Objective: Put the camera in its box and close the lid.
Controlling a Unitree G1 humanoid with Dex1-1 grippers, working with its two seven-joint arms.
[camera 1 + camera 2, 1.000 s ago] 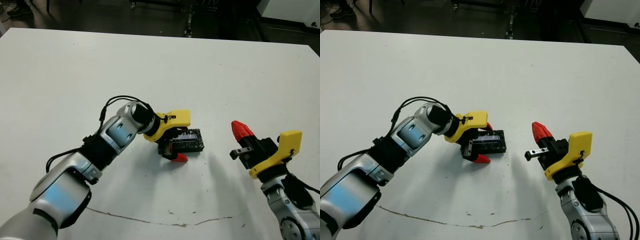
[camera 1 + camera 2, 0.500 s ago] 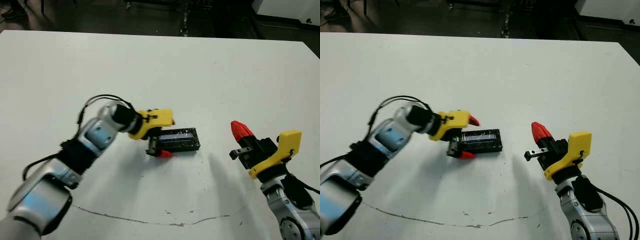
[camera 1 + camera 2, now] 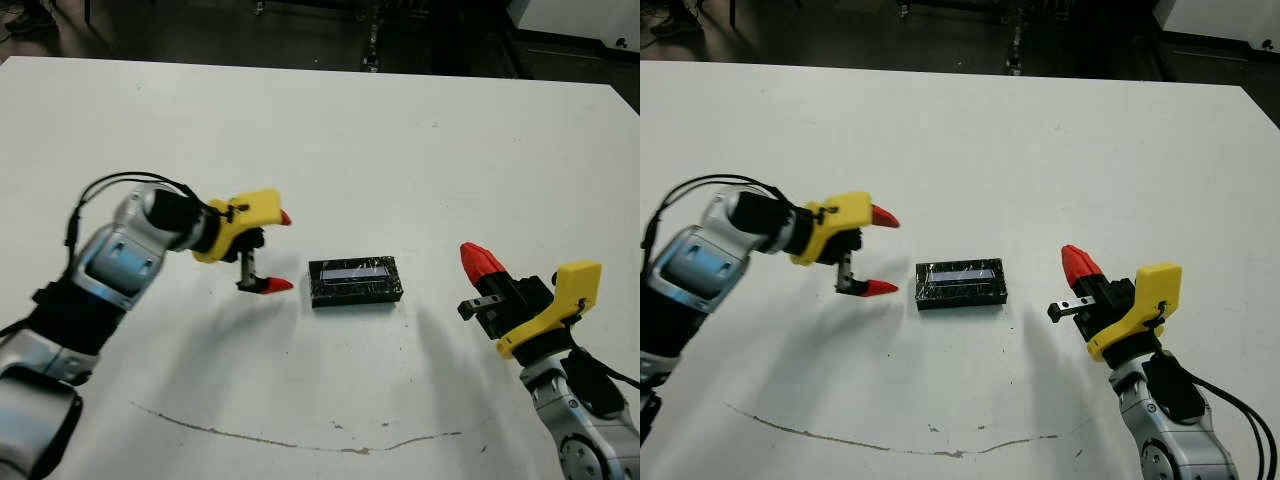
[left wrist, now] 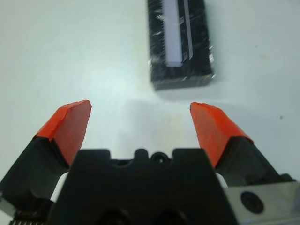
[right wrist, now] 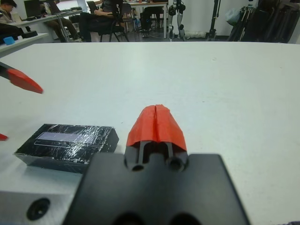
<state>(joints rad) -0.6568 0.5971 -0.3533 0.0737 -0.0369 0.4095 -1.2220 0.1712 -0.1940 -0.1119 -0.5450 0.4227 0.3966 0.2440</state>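
Observation:
The lid [image 3: 354,272], glossy black with a pale stripe, lies flat and closed over the box [image 3: 358,294] at the middle of the table; only black side walls show beneath it. The camera is hidden. My left gripper [image 3: 282,252] hangs open a short way left of the box, touching nothing; the left wrist view shows its red fingertips [image 4: 70,124] wide apart with the lid [image 4: 180,33] beyond them. My right gripper [image 3: 480,262] is shut and empty, to the right of the box and nearer me. From the right wrist, the lid [image 5: 68,137] lies off to one side of the closed fingertips [image 5: 156,123].
The white table [image 3: 400,130] stretches far around the box. A thin dark scuff line [image 3: 300,438] runs along the near side. Beyond the far edge, people sit at desks [image 5: 101,14] in the right wrist view.
My left gripper has let go of the lidded box and drawn back to the left, open. The box now lies flat and alone. The right arm has not moved.

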